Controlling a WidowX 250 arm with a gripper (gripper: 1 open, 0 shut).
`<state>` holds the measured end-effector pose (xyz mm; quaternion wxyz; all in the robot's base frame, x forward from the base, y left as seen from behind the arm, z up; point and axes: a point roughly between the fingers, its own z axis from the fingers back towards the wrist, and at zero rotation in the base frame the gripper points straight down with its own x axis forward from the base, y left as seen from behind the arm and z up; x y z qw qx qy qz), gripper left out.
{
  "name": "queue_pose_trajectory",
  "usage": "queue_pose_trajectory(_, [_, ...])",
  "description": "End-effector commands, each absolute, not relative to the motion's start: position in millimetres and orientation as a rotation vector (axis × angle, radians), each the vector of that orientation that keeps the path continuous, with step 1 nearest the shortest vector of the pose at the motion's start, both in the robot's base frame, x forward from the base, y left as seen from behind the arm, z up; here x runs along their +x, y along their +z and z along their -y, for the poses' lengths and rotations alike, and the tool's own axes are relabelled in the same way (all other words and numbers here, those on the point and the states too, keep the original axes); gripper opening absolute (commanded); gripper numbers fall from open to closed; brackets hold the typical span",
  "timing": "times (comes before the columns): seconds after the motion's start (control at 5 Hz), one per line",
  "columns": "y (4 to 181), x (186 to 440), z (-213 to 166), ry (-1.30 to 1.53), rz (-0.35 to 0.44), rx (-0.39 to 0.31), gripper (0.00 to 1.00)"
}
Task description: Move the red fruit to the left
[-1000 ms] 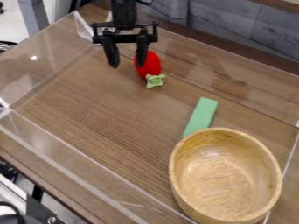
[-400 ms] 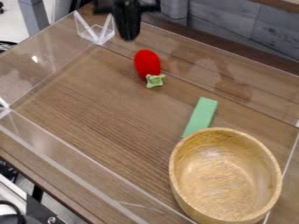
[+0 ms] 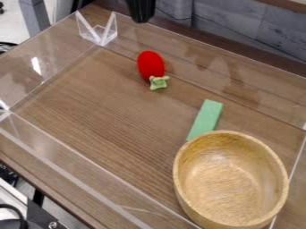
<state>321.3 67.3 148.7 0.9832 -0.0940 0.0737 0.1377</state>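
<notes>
Red fruit (image 3: 149, 63): one, oval, with a green leafy stem (image 3: 158, 82) at its lower end. Lies on its side on the desk (image 3: 107, 112), in the upper middle of the view, the stem end toward the lower edge; nothing grips it.

Robot arm (image 3: 141, 7): one, dark, seen only in part. Enters at the top edge of the view, above and slightly left of the fruit as pictured, its visible end pointing down and standing apart from the fruit. Most of the arm lies outside the view.

Jaws: not distinguishable on the dark shape; whether spread or pressed together cannot be told. No held item can be made out.

Clear plastic piece (image 3: 98, 29): one, transparent, angular, upper left of the fruit and apart from it.

Green block (image 3: 206, 120): one, flat, light green, rectangular, set at a slant, lower right of the fruit and well apart from it.

Bowl (image 3: 230, 138): one, wooden, round, light tan, upright at the lower right, its upper rim near the lower end of the green block.

Desk: brown wood grain, beneath the fruit, block and bowl.
</notes>
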Motion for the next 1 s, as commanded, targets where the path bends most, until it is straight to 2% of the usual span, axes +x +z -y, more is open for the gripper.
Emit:
queue_pose_trajectory(0.0, [165.8, 314.9, -67.3, 0.245, -0.079, -0.169, 1.0])
queue_pose_trajectory(0.4, [165.3, 302.8, -61.8, 0.316, -0.103, -0.161, 1.0])
queue_pose_trajectory(0.8, [135.3, 300.4, -69.1, 0.483, -0.121, -0.156, 1.0])
